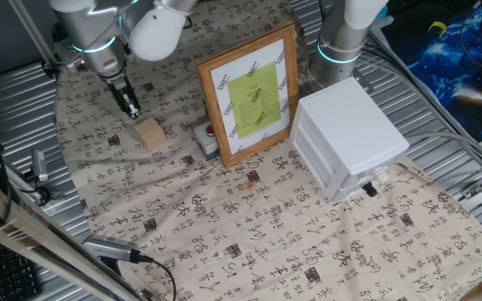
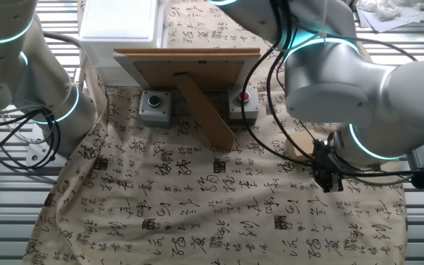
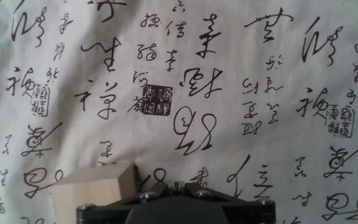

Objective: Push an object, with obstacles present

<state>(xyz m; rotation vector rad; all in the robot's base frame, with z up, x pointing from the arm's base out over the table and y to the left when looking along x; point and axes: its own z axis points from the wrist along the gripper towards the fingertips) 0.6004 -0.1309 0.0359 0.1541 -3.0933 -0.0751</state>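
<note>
The small tan wooden block (image 1: pixel 151 134) lies on the calligraphy cloth, left of the picture frame. My gripper (image 1: pixel 130 107) points down just behind and left of it, fingers together and holding nothing. In the hand view the block (image 3: pixel 95 186) sits at the bottom left, beside my shut fingertips (image 3: pixel 176 185). In the other fixed view my gripper (image 2: pixel 328 177) hangs low at the right, and the block (image 2: pixel 298 149) is mostly visible beside it.
The wooden-framed picture (image 1: pixel 249 92) stands right of the block, with the grey box with a red button (image 1: pixel 207 138) at its foot. The white drawer unit (image 1: pixel 350 138) stands further right. A second grey box with a green button (image 2: pixel 155 105) sits behind the frame.
</note>
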